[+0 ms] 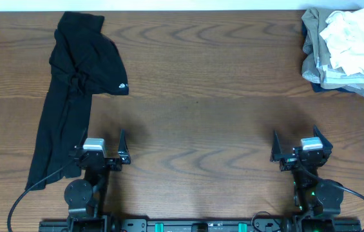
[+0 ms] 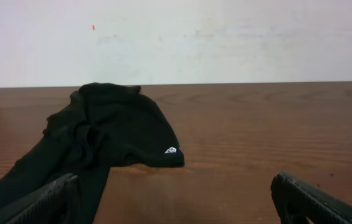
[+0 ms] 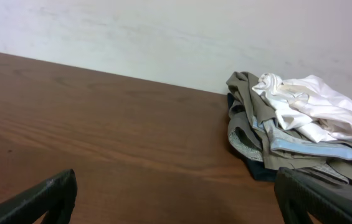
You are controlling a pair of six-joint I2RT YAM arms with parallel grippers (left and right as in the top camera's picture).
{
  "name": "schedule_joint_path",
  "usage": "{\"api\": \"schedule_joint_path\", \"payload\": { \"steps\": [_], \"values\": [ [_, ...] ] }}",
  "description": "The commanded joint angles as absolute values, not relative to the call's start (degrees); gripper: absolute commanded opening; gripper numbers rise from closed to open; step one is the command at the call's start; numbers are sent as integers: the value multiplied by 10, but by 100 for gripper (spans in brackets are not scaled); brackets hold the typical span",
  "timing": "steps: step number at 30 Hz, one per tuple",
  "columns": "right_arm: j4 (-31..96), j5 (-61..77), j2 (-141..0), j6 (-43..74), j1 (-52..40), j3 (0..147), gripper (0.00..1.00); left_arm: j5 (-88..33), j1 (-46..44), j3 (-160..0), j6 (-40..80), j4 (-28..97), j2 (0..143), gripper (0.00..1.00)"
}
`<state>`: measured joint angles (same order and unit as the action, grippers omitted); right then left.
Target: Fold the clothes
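Note:
A black garment (image 1: 72, 84) with a small white logo lies crumpled along the table's left side, running from the far edge down to the front; it also shows in the left wrist view (image 2: 110, 134). A pile of clothes (image 1: 346, 48), white, grey, olive and light blue, sits at the far right corner and shows in the right wrist view (image 3: 300, 124). My left gripper (image 1: 101, 145) is open and empty at the front left, its left finger beside the garment's lower end. My right gripper (image 1: 302, 143) is open and empty at the front right.
The brown wooden table (image 1: 201, 90) spans the view, with a white wall beyond its far edge. Both arm bases stand at the front edge.

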<state>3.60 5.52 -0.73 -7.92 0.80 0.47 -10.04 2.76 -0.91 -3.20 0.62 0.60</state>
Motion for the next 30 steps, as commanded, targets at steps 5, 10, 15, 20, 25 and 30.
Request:
{"api": "schedule_joint_path", "payload": {
  "steps": [5, 10, 15, 20, 25, 30],
  "values": [
    [37, 53, -6, -78, 1, 3, 99, -104, 24, -2, -29, 30, 2, 98],
    [35, 54, -6, -78, 1, 3, 99, -104, 24, -2, -29, 30, 2, 98],
    [32, 53, -6, -78, 1, 3, 99, -104, 24, -2, -29, 30, 2, 98],
    [37, 54, -6, -77, 1, 3, 99, -104, 24, -2, -29, 30, 2, 98],
    [36, 62, -6, -78, 1, 3, 99, -103, 24, -4, -24, 31, 14, 98],
    [17, 65, -8, -79, 1, 10, 99, -76, 24, -51, 12, 63, 74, 98]
  ]
}}
